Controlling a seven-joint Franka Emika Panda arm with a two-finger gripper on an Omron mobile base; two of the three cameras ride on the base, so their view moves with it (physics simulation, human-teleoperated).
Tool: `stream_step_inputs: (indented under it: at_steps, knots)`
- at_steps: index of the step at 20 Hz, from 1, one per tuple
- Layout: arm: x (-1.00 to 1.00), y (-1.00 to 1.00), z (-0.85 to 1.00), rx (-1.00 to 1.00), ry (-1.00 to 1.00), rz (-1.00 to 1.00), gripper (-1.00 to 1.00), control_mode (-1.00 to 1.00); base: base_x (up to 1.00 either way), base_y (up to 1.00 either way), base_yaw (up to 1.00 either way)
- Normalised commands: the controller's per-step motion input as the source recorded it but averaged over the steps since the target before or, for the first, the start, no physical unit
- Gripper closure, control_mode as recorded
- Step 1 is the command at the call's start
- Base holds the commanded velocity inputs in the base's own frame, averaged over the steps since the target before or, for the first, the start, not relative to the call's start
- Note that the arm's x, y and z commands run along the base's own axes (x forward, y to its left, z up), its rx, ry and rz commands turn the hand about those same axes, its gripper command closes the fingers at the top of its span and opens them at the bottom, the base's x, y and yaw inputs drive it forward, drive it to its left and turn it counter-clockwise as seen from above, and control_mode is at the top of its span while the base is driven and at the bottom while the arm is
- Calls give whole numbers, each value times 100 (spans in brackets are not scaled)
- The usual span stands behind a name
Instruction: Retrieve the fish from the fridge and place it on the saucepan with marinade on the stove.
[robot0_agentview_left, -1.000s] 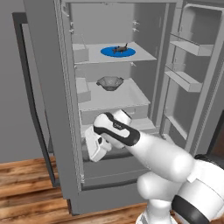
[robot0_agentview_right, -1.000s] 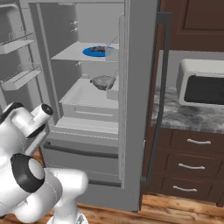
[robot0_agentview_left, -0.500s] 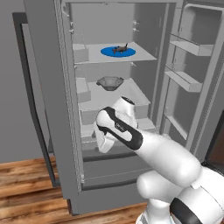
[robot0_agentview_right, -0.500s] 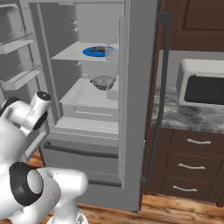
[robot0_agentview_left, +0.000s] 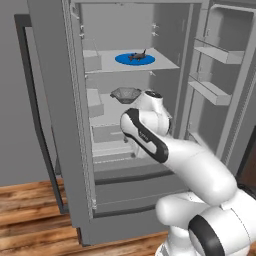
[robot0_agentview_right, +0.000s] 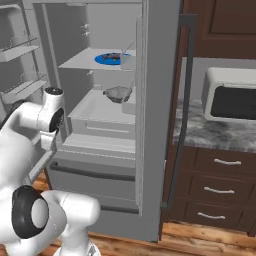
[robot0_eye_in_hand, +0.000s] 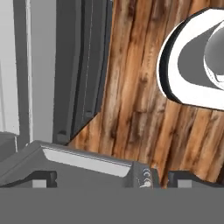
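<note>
Now the arm has lifted higher in front of the open fridge than 1 second ago. Its gripper is wide open, holding nothing. The fish lies on the blue plate, top shelf.

The 2 base views look forward and down from behind the arm at the open fridge: the left one faces its shelves from left of the arm, close in, while the right one stands right of the arm and also takes in the microwave beside the fridge. Both share the fridge interior with the blue plate on the upper shelf. The hand view looks down past the fridge's lower edge at the wooden floor.
</note>
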Motion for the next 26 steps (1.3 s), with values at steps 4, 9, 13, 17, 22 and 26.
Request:
stream_step_inputs:
  at_steps: [4,9,13,17,22,26]
  knots:
    - [29,-79,16,-20,-30,43,-100,-100,0,0,0]
    - [15,-47,10,-38,-41,46,-100,-100,0,0,0]
    - [9,-57,3,-30,-37,65,-100,-100,0,0,0]
    - [0,-15,45,-38,0,70,-100,-100,0,0,0]
    - [12,7,58,-31,39,11,-100,-100,0,0,0]
    - [0,4,-3,0,14,0,-100,-100,0,0,0]
